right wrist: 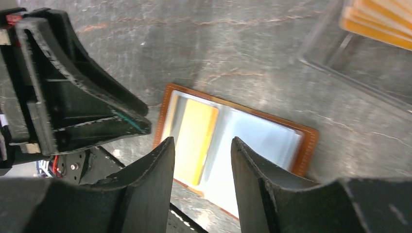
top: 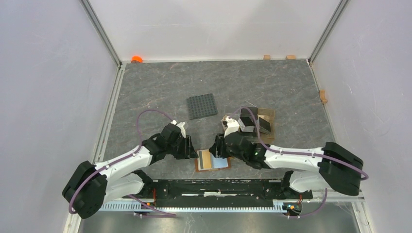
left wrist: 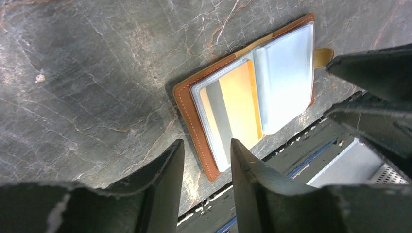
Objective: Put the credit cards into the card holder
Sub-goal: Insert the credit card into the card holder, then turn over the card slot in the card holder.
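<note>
The brown leather card holder (top: 200, 164) lies open by the table's front edge. A yellowish card with a grey stripe (left wrist: 232, 109) sits in its left clear pocket, and a pale clear sleeve page (left wrist: 286, 73) covers the right half. My left gripper (left wrist: 205, 145) is open and empty just above the holder's left edge. My right gripper (right wrist: 201, 141) is open and empty over the holder (right wrist: 305, 145) and the yellowish card (right wrist: 194, 138). More cards (top: 252, 121) stand in the amber stand behind, and they also show in the right wrist view (right wrist: 384, 19).
A dark grey studded square plate (top: 202, 106) lies behind the grippers. The clear amber stand (top: 268, 119) is at mid right. The black mounting rail (top: 218, 187) runs just in front of the holder's near edge. Small blocks lie by the back and right walls.
</note>
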Controlling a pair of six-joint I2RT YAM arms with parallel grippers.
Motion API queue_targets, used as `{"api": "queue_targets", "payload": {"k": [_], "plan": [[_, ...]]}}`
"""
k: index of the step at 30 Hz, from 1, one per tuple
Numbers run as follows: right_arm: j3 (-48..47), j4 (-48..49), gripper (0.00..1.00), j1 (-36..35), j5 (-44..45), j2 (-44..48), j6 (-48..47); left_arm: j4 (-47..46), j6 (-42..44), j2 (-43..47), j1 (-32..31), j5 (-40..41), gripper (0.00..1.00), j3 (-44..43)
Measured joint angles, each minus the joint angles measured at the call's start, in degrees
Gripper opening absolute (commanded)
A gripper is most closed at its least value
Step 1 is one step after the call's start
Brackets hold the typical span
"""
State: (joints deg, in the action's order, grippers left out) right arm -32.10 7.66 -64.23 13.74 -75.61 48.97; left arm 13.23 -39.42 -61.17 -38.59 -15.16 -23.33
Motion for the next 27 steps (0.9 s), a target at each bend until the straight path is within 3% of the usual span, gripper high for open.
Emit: {"api": "queue_targets", "payload": {"k": [10,21,27], "plan": [[11.2,1.3,0.44,4.8,-6.7,6.3,0.9,-1.3,-0.3,-1.8,0.0,-0.5,0.47,0.0],[12.9,3.3,0.42,5.5,-9.2,6.4,1.7,-2.3,-1.4,-3.2,0.0,-1.0,0.45,0.0],[10.6,-2.4,0.42,5.5,-7.4,9.2,1.0,-4.3,-1.7,-3.2,0.0,-2.3,0.50,0.0]]}}
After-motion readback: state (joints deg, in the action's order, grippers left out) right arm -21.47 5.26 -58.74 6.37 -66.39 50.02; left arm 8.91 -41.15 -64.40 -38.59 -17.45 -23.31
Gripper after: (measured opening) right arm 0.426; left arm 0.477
